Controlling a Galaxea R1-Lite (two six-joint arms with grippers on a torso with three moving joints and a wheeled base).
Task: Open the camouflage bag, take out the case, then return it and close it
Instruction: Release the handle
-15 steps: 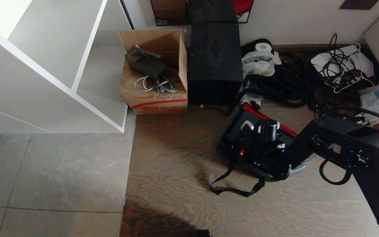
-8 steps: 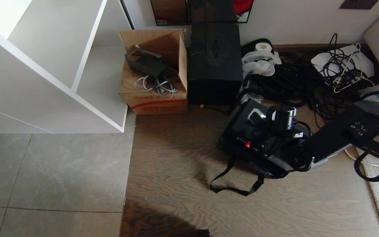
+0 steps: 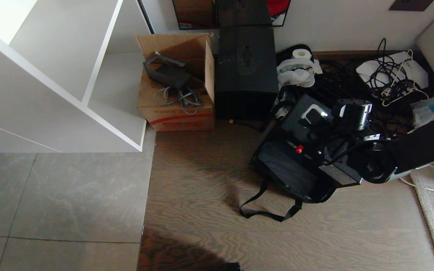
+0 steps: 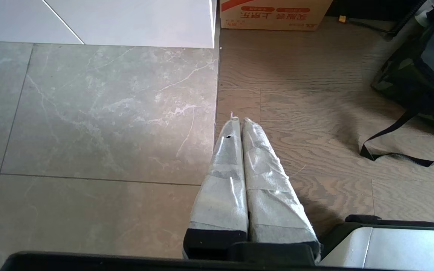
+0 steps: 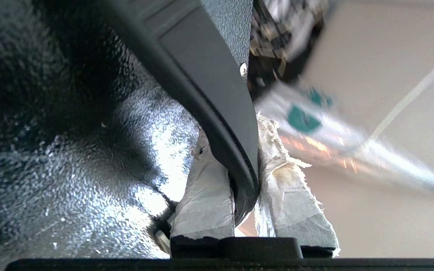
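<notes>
On the left of the head view stand a white shelf (image 3: 51,75) and a cardboard box (image 3: 177,86). Next to them, in the top middle, is a tall black box (image 3: 245,71). The left gripper (image 4: 238,124) hangs over the floor (image 4: 89,113), away from the work. Its two fingers are pressed together and it holds nothing.

Lower down, right of the middle, the camouflage bag (image 3: 288,177) lies open on the wood floor, with its strap (image 3: 266,214) loose in front. The case (image 3: 315,131) is lifted partly out of the bag and tilts up. The right gripper (image 5: 245,165) is squeezed tight on the case's handle (image 5: 217,94).

So the bag is already open, and the case is almost out. I think the case must come fully out, go back in, and then the bag gets closed.
</notes>
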